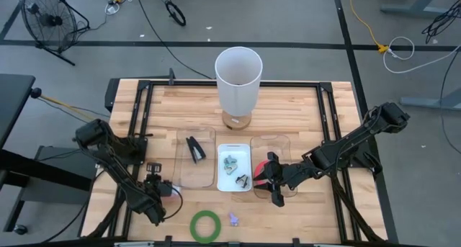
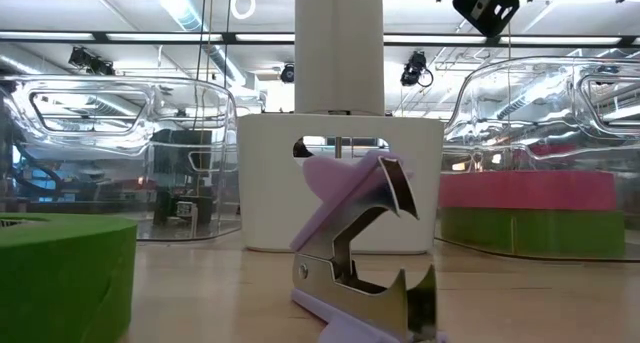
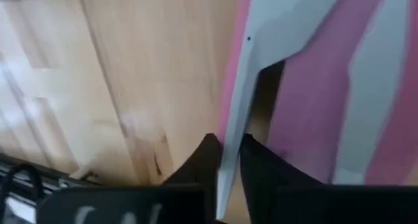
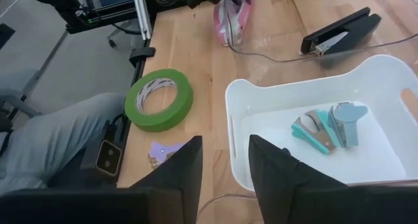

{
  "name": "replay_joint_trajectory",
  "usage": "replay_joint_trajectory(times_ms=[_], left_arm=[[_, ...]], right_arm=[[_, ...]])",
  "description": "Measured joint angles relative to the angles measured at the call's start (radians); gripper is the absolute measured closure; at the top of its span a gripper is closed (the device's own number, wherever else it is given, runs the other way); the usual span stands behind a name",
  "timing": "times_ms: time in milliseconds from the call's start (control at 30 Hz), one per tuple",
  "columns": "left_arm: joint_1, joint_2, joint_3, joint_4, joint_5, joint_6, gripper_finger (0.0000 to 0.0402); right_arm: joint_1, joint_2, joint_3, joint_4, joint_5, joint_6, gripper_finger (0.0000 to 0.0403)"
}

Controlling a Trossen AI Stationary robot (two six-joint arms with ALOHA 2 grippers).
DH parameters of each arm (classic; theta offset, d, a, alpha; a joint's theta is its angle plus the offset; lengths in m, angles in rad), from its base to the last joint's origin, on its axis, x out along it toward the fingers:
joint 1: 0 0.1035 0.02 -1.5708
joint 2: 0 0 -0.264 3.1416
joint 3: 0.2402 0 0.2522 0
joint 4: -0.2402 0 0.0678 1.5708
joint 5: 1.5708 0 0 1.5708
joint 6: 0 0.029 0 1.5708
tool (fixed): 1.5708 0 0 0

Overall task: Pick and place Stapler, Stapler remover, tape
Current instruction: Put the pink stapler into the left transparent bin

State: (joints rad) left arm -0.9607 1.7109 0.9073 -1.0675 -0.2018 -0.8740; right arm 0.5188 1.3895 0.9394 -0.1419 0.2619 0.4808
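At the front edge of the wooden bench (image 1: 288,110) lies a flat ring of green tape (image 4: 163,123), open in the middle and resting on its side face. Just beside it is a small lilac staple remover with bright metal claws (image 2: 335,198), jaws facing sideways. Both look light. The ring is stiff enough to take across its band, while the remover is best pinched on its plastic wings, since the metal would likely slip.

Farther in on the left, the left end effector (image 3: 228,168) has its fingers pressed close on the thin grey edge of a pink-and-grey stapler (image 3: 307,87), which sits on the bench in front of the left clear tray (image 1: 184,175). That edge is narrow and smooth. I judge this hold shallow, so the stapler could pivot or slide when lifted. A grip across its body would be safer.

On the right, the right end effector (image 4: 225,145) hangs with its fingers spread and nothing between them, over the right clear tray (image 1: 277,140). A red tape ring (image 2: 525,191) lies there stacked on another green one (image 2: 525,233).

Between the clear trays, the white plastic tray (image 4: 238,119) holds teal staple removers (image 4: 326,126). A long black stapler (image 4: 339,31) lies in the left clear tray. It is probably the heaviest item here.

Farthest back stands a tall white cylinder (image 1: 238,81).
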Motion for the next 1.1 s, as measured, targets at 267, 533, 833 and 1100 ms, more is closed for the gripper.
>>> replay_joint_trajectory(times_ms=[267, 533, 833, 1100], left_arm=[[-0.002, 0.004, 0.054, -0.023, 0.086, -0.034, 0.0364], [-0.003, 0.004, 0.222, -0.043, 0.072, 0.013, 0.0364], [-0.002, 0.003, 0.428, -0.304, -0.143, 0.013, 0.0364], [0.103, -0.002, 0.515, -0.499, -0.48, -0.019, 0.0364]], right_arm=[[0.0, 0.0, -0.081, 0.09, 0.018, 0.006, 0.028], [0.0, 0.0, -0.146, 0.215, 0.016, 0.025, 0.028], [0.0, 0.0, -0.138, 0.274, 0.01, -0.013, 0.028], [0.0, 0.0, -0.138, 0.309, 0.01, -0.027, 0.028]])
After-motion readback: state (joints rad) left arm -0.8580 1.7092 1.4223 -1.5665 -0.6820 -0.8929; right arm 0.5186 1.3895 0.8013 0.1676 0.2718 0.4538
